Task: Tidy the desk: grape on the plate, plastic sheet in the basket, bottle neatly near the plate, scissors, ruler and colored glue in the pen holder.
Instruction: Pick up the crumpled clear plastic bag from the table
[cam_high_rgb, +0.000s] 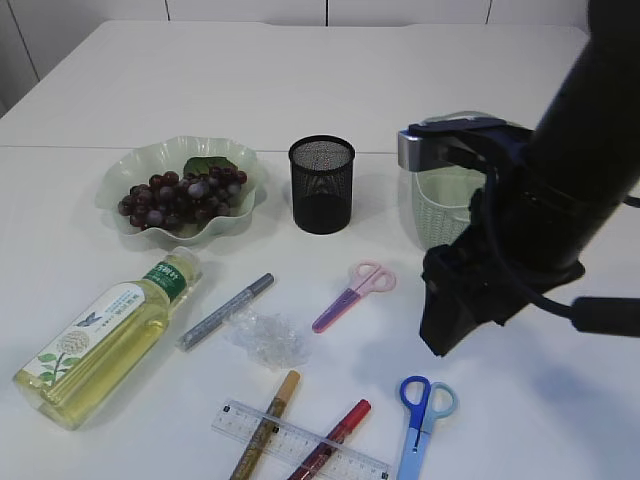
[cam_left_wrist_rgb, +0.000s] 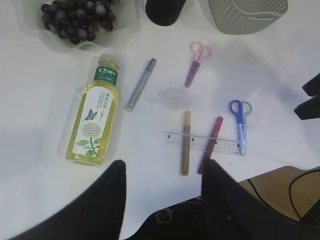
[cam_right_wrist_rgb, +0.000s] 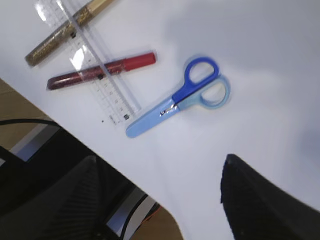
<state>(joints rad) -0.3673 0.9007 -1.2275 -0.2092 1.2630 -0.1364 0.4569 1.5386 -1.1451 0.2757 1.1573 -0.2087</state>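
Hovering right pincer (cam_right_wrist_rgb: 160, 200), blue scissors (cam_right_wrist_rgb: 187, 97) beneath

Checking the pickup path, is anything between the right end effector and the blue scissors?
Nothing visible. The right end effector hangs open above bare table, with the blue scissors lying flat just beyond it, beside the ruler.
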